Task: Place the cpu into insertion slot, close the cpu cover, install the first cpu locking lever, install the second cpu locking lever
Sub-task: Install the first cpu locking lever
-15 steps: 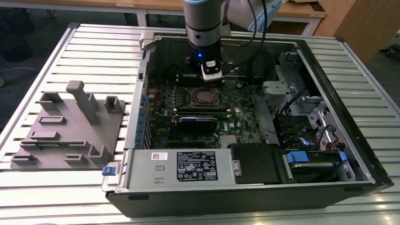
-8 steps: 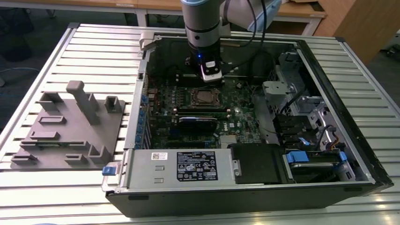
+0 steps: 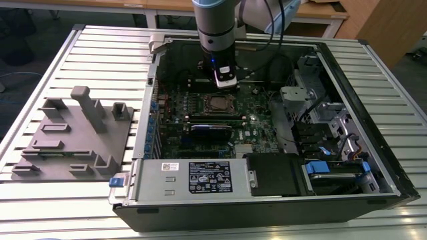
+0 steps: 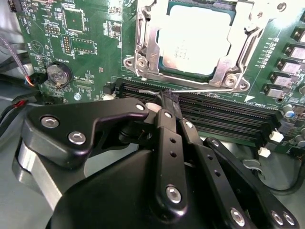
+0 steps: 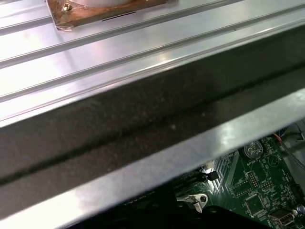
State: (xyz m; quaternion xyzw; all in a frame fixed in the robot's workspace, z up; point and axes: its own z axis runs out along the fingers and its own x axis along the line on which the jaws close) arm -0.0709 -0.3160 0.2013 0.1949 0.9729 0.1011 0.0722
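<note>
The flat, square, silver-tan cpu (image 4: 195, 43) lies in the square, metal-rimmed insertion slot (image 4: 238, 82) on the green circuit board (image 4: 90, 28). The thin silvery cpu cover (image 4: 145, 43) lies flat over its edges. The arm's black jaws are pressed together. Their tips are right at a thin silver wire lever (image 4: 205, 88) between the slot and the long black card slots (image 4: 224, 112).

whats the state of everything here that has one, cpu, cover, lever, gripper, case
cpu: seated in the insertion slot
cpu cover: down over the cpu's edges
locking lever: lying low along the slot's edge; latched or not, cannot tell
gripper: fingers together, tip at the locking lever
computer case: lying on its side, open on top
</note>
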